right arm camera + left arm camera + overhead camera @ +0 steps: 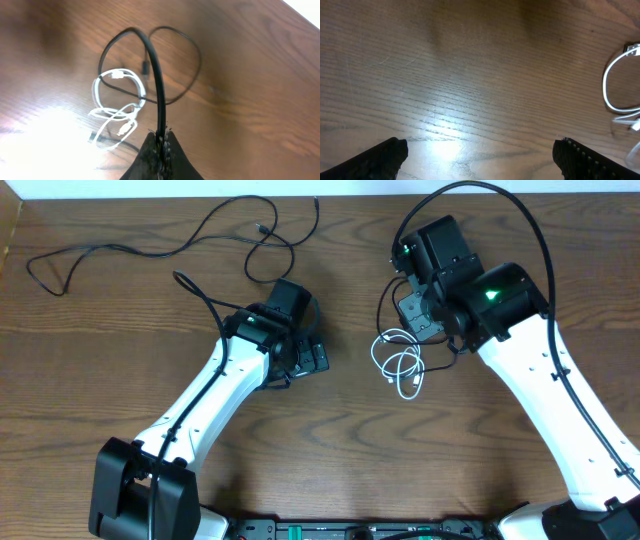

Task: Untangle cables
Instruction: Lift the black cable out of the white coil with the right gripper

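Observation:
One long black cable [150,245] lies spread over the far left of the table. The white cable [400,365] lies coiled in loose loops at the centre right, and it also shows in the right wrist view [117,107] and at the edge of the left wrist view [607,85]. My right gripper [161,137] is shut on the second black cable [159,90], which rises from the jaws and loops over the white coil. In the overhead view my right gripper [412,322] is just behind the coil. My left gripper [305,358] is open and empty, left of the white coil, low over bare wood [480,155].
The wooden table's far edge [300,188] runs along the top of the overhead view. The right arm's thick black cord [520,210] arches above its wrist. The arm bases stand at the front edge.

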### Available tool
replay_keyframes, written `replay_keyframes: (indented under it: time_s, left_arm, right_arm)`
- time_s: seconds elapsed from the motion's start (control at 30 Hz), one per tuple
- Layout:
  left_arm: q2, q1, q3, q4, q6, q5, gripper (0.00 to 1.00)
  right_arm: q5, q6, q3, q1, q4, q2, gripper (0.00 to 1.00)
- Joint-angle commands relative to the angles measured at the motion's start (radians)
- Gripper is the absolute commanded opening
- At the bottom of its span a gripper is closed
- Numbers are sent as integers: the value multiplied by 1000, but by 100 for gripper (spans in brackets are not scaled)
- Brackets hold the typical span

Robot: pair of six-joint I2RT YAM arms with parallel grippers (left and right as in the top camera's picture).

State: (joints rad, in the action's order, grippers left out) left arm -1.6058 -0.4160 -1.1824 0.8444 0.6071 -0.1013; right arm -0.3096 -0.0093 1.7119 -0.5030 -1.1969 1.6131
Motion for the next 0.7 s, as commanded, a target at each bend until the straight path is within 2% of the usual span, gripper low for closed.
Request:
replay_keyframes:
  time_s: [0.0,0.03,0.13,0.2,0.27,0.33,0.4,0.47,0.53,0.67]
  left_arm:
    - [5,-1,4,2,12,13,98]
    - [5,-1,4,2,12,13,98]
    - [5,0,4,2,12,13,99]
    - [5,-1,4,2,12,13,98]
    - [5,0,4,3,12,13,98]
    - [5,-1,4,2,12,13,98]
    - [5,0,4,2,12,13,98]
    - [5,-1,4,2,12,13,98]
    - [5,-1,4,2,12,13,98]
    - [5,-1,4,2,12,13,98]
  right_arm:
    - [-572,461,5,4,-65,11,1]
    - [-597,508,5,3,-85,7,1]
    - [-545,450,5,3,-87,3,1]
    - [-385,262,5,2,-82,3,1]
    - [-141,72,5,-6,-94,3,1]
    - [36,-56,5,-19,-120,3,1]
    - [-90,-11,5,-32,-144,3,1]
    - [-270,135,6,-36,-130,3,1]
    - [-313,210,10,-35,-90,2,1]
    - [-304,241,95,-21,-32,-1,1]
